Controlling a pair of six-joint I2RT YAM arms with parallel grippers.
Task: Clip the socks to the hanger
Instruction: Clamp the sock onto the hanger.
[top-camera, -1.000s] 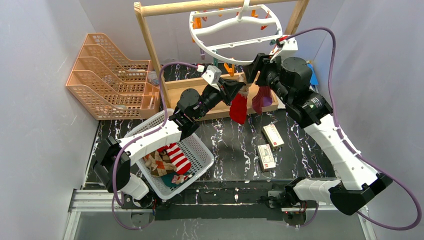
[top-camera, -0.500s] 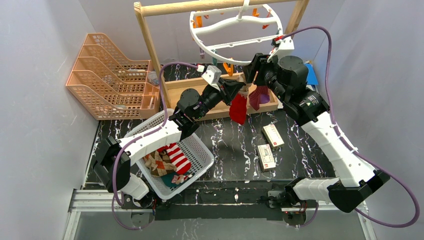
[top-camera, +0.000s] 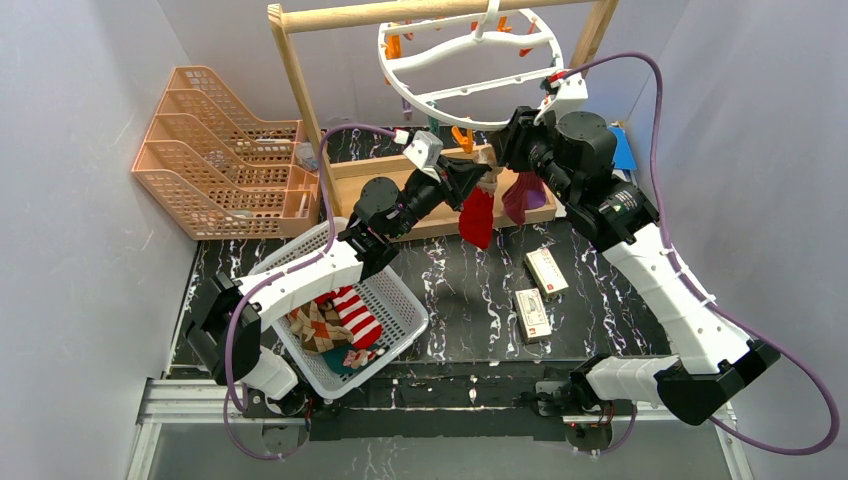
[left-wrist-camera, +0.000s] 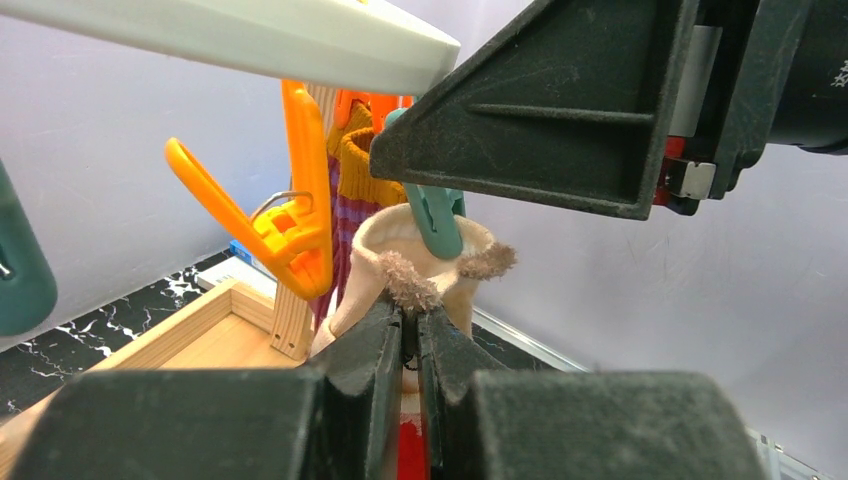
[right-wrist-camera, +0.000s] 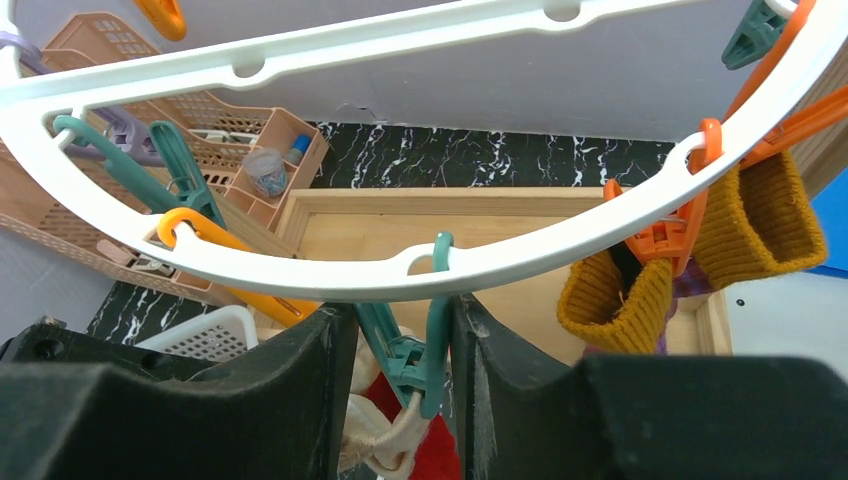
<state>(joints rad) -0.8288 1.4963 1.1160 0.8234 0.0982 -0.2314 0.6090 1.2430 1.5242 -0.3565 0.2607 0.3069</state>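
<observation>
the left hand (left-wrist-camera: 410, 335) is pinched shut on the cream cuff (left-wrist-camera: 420, 250) of a red sock (top-camera: 477, 218). it holds the sock up just under the hanger (right-wrist-camera: 300, 275), and the red foot hangs free above the tabletop (top-camera: 470, 300). the hanger is a white ring that hangs from the top bar of the wooden rack (top-camera: 300, 95).

a teal clip (right-wrist-camera: 405, 345) dangles from the ring's near rim. its tips reach down to the cuff's open mouth, but i cannot tell whether they bite the fabric. the right hand (right-wrist-camera: 400, 380) stands narrow around this clip, with one finger against each handle.

just to the right in the right wrist view, an orange clip (right-wrist-camera: 655, 235) grips the mustard cuff of a maroon sock (top-camera: 527, 195), which hangs from the same ring. a second mustard cuff (right-wrist-camera: 760, 215) hangs beside it.

the white basket (top-camera: 395, 305) sits on the near left of the tabletop, under the left arm. it holds a red-and-white striped sock (top-camera: 357, 315) and an argyle sock (top-camera: 320, 328). a small box (top-camera: 546, 272) and a second box (top-camera: 532, 314) lie flat near the right arm. the orange file tray (top-camera: 215, 160) stands at the far left.
</observation>
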